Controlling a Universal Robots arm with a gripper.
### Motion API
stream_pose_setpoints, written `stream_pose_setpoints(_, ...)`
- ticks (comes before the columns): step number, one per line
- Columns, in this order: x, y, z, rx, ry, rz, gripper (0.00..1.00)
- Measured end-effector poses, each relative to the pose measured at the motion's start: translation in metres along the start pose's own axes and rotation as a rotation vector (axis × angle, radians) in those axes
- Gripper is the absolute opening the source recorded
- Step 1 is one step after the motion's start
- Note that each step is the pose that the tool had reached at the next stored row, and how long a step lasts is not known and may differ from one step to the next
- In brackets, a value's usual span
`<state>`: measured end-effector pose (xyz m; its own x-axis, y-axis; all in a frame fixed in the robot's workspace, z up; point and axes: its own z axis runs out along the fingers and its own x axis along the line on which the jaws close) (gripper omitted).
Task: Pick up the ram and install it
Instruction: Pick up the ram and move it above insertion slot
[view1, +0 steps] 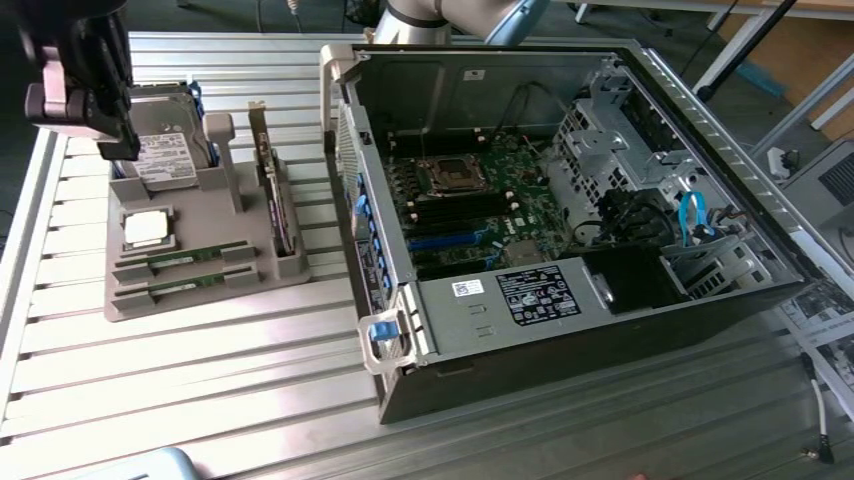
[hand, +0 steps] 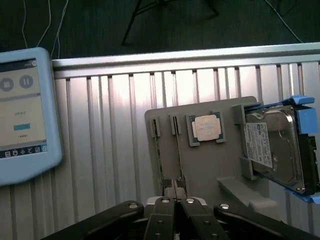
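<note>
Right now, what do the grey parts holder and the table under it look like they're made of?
The grey holder looks like matte plastic, perhaps printed: dull, even grey, no glare. The table looks like bare aluminium: ribbed slats with bright reflections.

Two thin green ram sticks (view1: 183, 259) sit on edge, side by side, in a grey holder (view1: 220, 225).

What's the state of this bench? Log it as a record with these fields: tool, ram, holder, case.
tool: shut, holding nothing, clear of the ram
ram: two sticks lying in slots of the gray holder, not picked up
other parts on holder: processor chip, hard drive, upright expansion card
computer case: open, on the exterior view's right of the holder, motherboard exposed
</note>
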<state>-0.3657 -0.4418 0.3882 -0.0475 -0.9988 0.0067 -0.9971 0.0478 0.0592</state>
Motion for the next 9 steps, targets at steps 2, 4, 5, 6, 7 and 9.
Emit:
stream_pose_setpoints(2,0.0000,0.0000,0.0000,0.0001,0.0009,-0.016,0.11)
stream_pose_setpoints(4,0.0000,0.0000,0.0000,0.0001,0.0010,-0.017,0.11)
stream_pose_setpoints(5,0.0000,0.0000,0.0000,0.0002,0.0010,-0.017,0.11)
stream_pose_setpoints(6,0.0000,0.0000,0.0000,0.0007,0.0010,-0.018,0.11)
stream_pose_setpoints(7,0.0000,-0.0001,0.0000,0.0017,0.0009,-0.018,0.11)
stream_pose_setpoints(9,0.0000,0.0000,-0.0001,0.0049,0.0004,-0.020,0.11)
